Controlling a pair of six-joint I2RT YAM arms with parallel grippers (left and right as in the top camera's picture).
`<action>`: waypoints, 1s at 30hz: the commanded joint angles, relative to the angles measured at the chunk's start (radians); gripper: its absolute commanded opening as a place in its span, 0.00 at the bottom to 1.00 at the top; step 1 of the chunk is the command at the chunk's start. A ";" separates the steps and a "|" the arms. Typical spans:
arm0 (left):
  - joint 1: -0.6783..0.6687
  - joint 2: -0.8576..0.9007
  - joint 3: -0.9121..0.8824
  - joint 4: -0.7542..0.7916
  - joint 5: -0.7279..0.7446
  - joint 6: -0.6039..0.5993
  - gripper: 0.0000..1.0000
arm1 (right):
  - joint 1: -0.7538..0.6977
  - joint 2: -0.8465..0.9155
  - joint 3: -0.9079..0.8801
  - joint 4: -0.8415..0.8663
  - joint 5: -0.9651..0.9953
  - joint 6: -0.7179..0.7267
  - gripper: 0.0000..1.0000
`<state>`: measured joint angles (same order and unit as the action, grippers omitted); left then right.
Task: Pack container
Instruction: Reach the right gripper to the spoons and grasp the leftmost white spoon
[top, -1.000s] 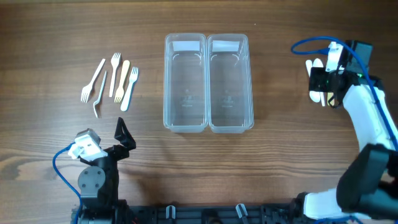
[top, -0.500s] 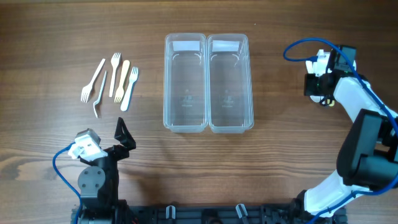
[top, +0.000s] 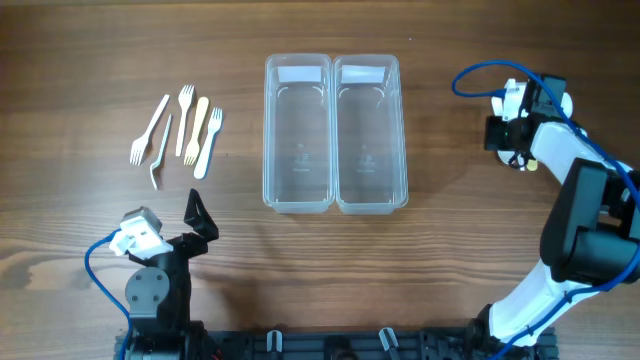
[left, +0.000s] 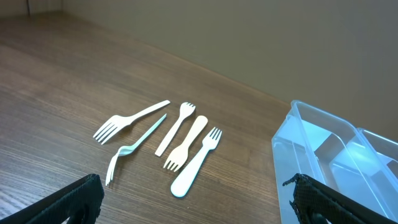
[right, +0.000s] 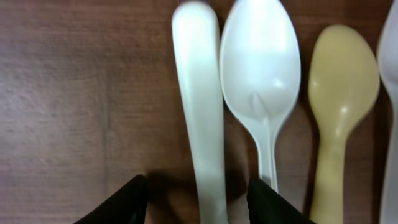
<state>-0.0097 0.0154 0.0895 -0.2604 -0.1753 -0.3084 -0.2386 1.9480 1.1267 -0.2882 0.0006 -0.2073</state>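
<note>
Two clear plastic containers stand side by side at the table's middle, the left one (top: 268, 130) and the right one (top: 404, 130), both empty. Several plastic forks (top: 185, 130) lie at the left and also show in the left wrist view (left: 183, 140). My left gripper (top: 200, 222) is open and empty near the front edge (left: 194, 190). My right gripper (top: 510, 135) is open, low over the spoons at the right. Its jaws (right: 199, 196) straddle a white utensil handle (right: 198, 106), beside a white spoon (right: 261, 62) and a tan spoon (right: 342, 74).
Another pale utensil shows at the right edge of the right wrist view (right: 392, 93). A blue cable (top: 475, 75) loops off the right arm. Bare wooden table (top: 470, 250) lies between the containers and the right arm.
My right arm has shifted a little left and turned down over the spoons, which are now hidden from overhead. The left arm has not moved.
</note>
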 joint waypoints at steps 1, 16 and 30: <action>0.008 -0.005 -0.007 0.004 -0.009 0.016 1.00 | 0.000 0.062 0.009 0.008 -0.036 -0.003 0.51; 0.008 -0.005 -0.007 0.004 -0.009 0.016 1.00 | 0.004 0.047 0.034 -0.044 -0.017 0.035 0.04; 0.008 -0.005 -0.007 0.004 -0.009 0.016 1.00 | 0.115 -0.406 0.051 -0.188 -0.131 0.112 0.04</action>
<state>-0.0097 0.0154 0.0895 -0.2604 -0.1753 -0.3084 -0.1791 1.6421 1.1675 -0.4446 -0.0650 -0.1505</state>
